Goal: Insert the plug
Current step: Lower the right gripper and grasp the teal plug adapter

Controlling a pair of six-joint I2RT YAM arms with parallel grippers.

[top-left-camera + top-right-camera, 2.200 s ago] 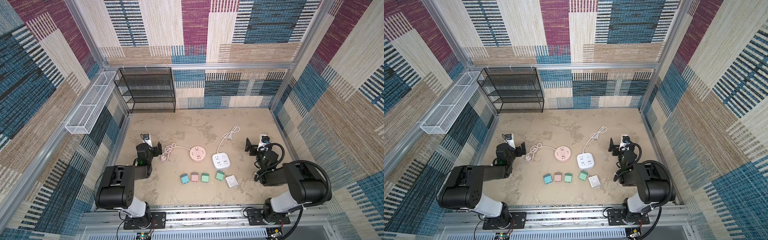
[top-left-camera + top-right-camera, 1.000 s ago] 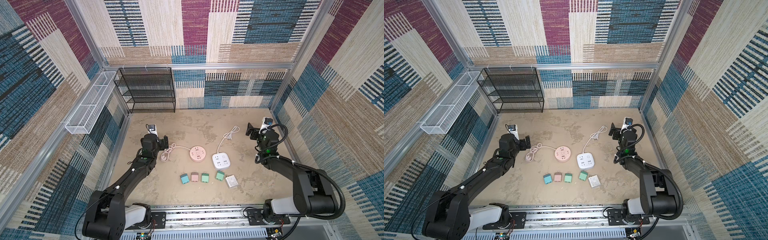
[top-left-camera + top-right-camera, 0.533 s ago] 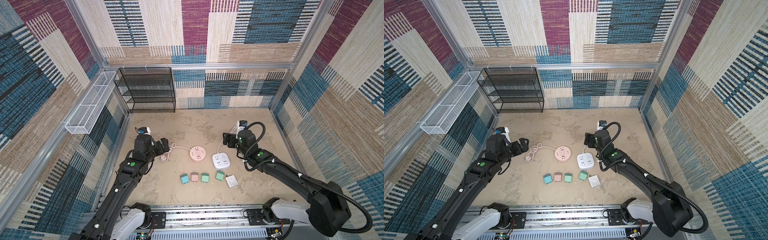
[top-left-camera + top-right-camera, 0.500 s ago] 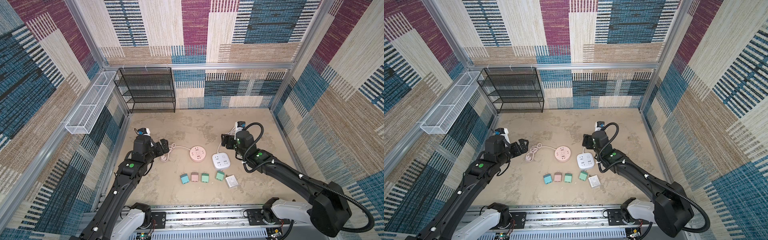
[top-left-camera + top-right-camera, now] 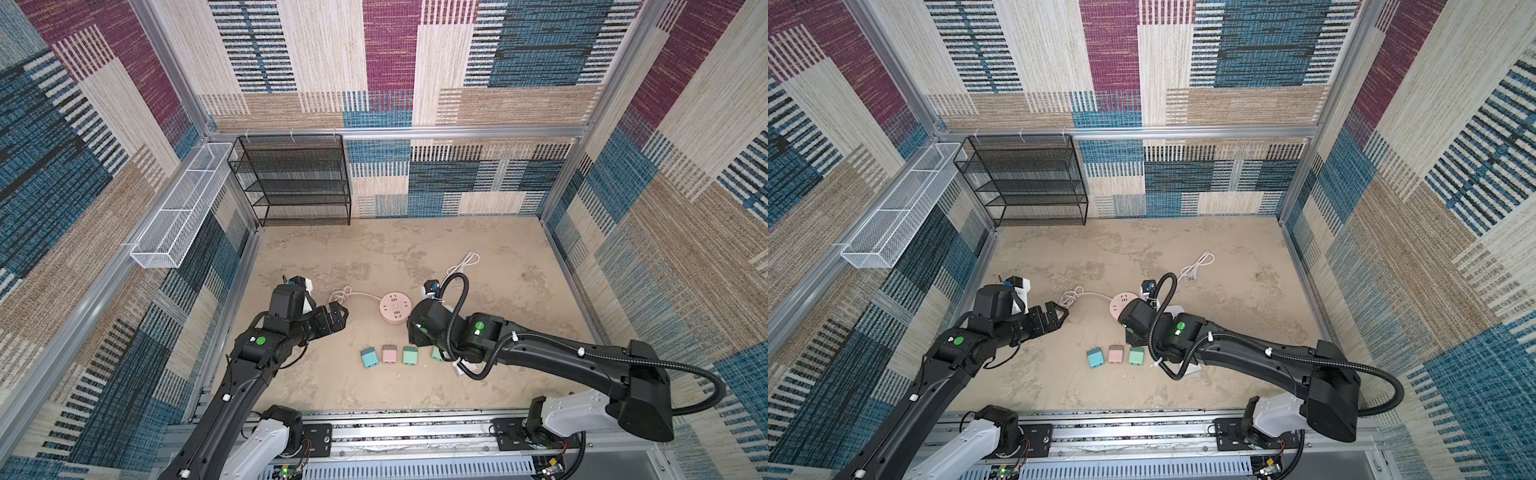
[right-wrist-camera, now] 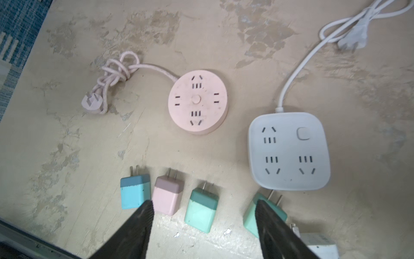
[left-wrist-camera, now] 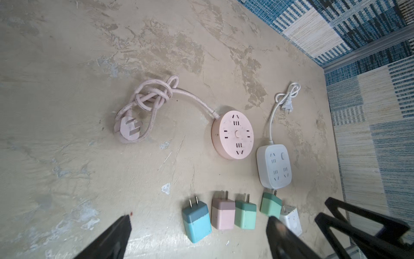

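Your right gripper: jaws part-spread with nothing between them. It hangs over the plug row, fingers bracketing the two-tone mint-green cube plug. Your left gripper: jaws at full spread, empty, off the mottled tan tabletop.

Row, all lying on their sides with prongs bare: blue cube plug, pink cube plug, the mint one, a skewed second green plug with prongs just beside the rounded-square white power strip, and a white plug at the end. The round pink socket hub sits beyond the row. All slots on both are vacant.

Progress, as I judge it: nothing done. You have yet to grasp, lift, turn prongs down, align and press home. Which plug is meant — cannot tell; the mint one looks likeliest.
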